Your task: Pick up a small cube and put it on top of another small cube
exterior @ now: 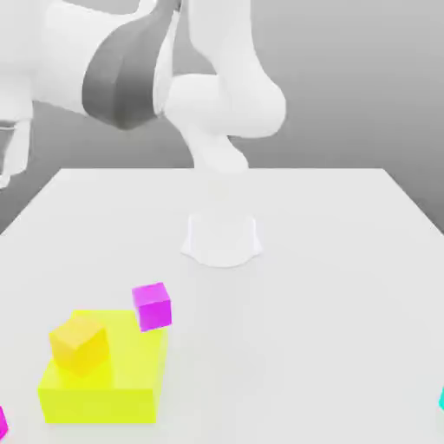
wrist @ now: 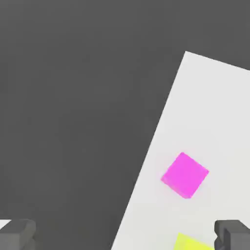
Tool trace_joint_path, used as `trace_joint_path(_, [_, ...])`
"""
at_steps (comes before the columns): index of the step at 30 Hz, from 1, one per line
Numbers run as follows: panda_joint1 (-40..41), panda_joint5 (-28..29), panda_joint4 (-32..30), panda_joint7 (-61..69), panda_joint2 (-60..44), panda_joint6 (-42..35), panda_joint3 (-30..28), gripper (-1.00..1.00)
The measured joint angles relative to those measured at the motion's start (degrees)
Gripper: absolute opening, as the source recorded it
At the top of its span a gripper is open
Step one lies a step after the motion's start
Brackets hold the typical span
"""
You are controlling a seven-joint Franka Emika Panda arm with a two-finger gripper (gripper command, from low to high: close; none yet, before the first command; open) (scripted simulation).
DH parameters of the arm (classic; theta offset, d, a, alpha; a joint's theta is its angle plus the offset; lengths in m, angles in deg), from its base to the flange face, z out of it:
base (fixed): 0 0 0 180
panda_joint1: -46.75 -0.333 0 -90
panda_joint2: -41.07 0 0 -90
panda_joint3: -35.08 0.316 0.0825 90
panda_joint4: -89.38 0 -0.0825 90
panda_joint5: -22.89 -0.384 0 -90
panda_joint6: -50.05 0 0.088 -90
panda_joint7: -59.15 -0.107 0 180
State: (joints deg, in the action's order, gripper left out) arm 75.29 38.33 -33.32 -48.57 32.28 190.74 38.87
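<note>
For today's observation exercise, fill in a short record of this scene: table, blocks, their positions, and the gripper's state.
table: white table
large block: yellow block, near the exterior view's left front
on top of it: small orange cube
magenta cube: one magenta cube on top of the yellow block's far corner
second magenta cube: partly cut off at the left edge
other: a cyan sliver at the right edge
gripper: gripper open, holding nothing, with a magenta cube on the table below it
stacking: not yet done

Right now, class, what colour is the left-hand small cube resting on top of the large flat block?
Orange-yellow; the exterior view shows it best.
</note>
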Motion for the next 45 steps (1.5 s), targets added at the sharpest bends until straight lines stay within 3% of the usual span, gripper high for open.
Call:
trace_joint_path(10, [5.8, -12.5, 2.6, -10.9, -16.9, 5.8, -2.4, 0.0])
trace_joint_path(14, [6.4, -13.9, 4.5, -11.8, -25.3, 11.6, -2.6, 0.0])
trace_joint_path(15, [6.4, -13.9, 4.7, -11.8, -26.4, 12.5, -2.6, -1.0])
trace_joint_path(21, [6.4, -13.9, 4.8, -11.8, -26.9, 13.0, -2.6, -1.0])
trace_joint_path(25, [6.5, -14.2, 3.4, -11.7, -20.6, 8.2, -2.4, -1.0])
trace_joint_path(35, [4.1, -8.0, -8.2, -3.0, -4.1, 0.7, -0.9, -1.0])
trace_joint_path(45, [1.7, -15.5, -20.8, 14.8, 12.4, -0.8, 0.7, -1.0])
